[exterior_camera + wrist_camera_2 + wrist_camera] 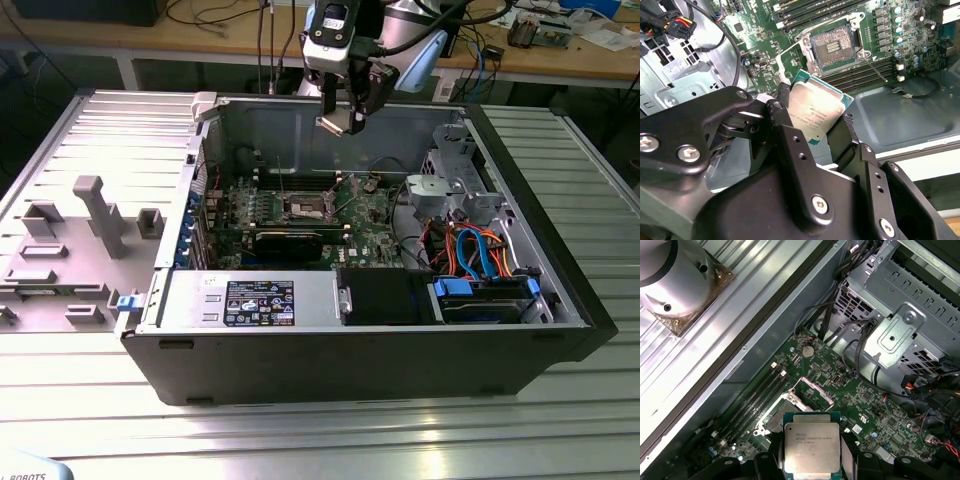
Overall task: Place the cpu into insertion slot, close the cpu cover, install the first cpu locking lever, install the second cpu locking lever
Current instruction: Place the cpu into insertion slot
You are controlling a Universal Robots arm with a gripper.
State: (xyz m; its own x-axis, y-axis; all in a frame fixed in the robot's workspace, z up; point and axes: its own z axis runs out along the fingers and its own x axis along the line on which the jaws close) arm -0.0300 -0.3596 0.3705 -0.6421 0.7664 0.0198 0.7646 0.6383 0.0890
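My gripper hangs above the open computer case, shut on the cpu. The cpu is a flat square chip with a dull metal face and green edge, pinched by its sides between the black fingers. Below it on the green motherboard lies the insertion slot, a dark square with a silver rim. The cpu cover stands swung up beside the slot. A thin locking lever sticks out from the socket's side. The cpu is well above the slot, not touching it.
The case's metal wall rises behind the gripper. Long memory slots flank the socket. A long black card crosses the board in front. A drive cage and bundled cables sit at the exterior view's right. Grey fixtures lie outside the case.
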